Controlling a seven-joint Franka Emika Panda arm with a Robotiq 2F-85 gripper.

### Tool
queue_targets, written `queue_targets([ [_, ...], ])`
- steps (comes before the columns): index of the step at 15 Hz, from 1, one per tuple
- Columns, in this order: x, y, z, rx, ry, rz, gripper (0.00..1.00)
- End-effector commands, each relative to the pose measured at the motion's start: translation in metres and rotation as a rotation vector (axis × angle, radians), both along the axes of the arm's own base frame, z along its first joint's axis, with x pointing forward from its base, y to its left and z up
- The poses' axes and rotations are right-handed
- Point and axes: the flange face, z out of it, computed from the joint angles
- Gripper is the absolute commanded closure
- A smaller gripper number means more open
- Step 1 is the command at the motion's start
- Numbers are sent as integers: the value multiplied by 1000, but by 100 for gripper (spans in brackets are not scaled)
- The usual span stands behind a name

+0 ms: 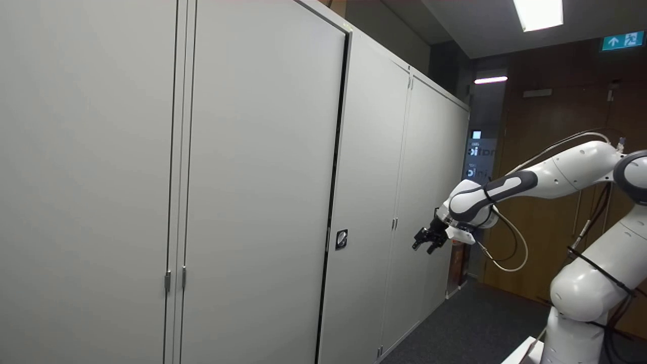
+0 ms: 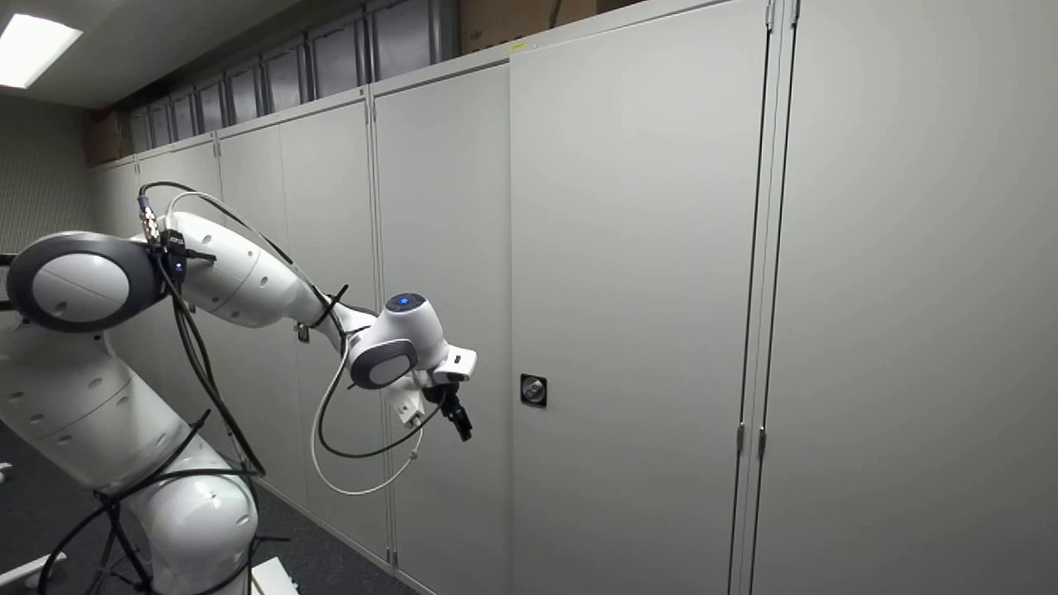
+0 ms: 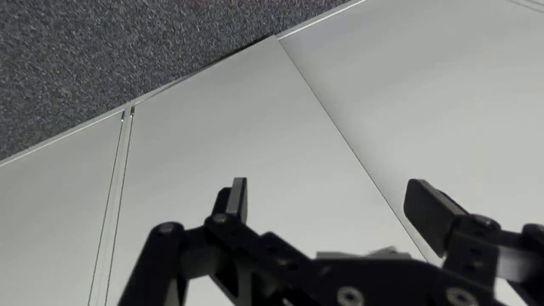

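Note:
My black gripper (image 3: 327, 182) is open in the wrist view, its fingers (image 3: 429, 208) wide apart with nothing between them. It points down and forward before a row of light grey cabinet doors and touches none that I can see. The nearest door with a lock handle (image 2: 534, 390) is beside it; in an exterior view this handle, a black square plate with a silver knob, lies to the right of the gripper (image 2: 463, 434). That door (image 1: 371, 151) stands slightly out from its neighbour (image 1: 263, 177), leaving a dark gap. A small grey piece above the gripper body cannot be identified.
More cabinet doors (image 2: 917, 289) run along the wall. Grey bins (image 2: 335, 62) line the cabinet tops. Dark carpet (image 3: 106, 55) meets the doors' lower edge. Loose cables (image 1: 518, 247) loop below the wrist. A wooden door (image 1: 551, 167) is behind the arm.

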Motion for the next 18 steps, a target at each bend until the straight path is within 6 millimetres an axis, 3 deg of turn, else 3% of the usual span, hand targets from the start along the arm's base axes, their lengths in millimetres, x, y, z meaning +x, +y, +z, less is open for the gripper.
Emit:
queue_targets([
  [1, 6, 1, -9, -7, -85, 4, 0],
  [12, 25, 7, -19, 26, -253, -80, 0],
  [18, 25, 5, -32, 31, -190, -91, 0],
])
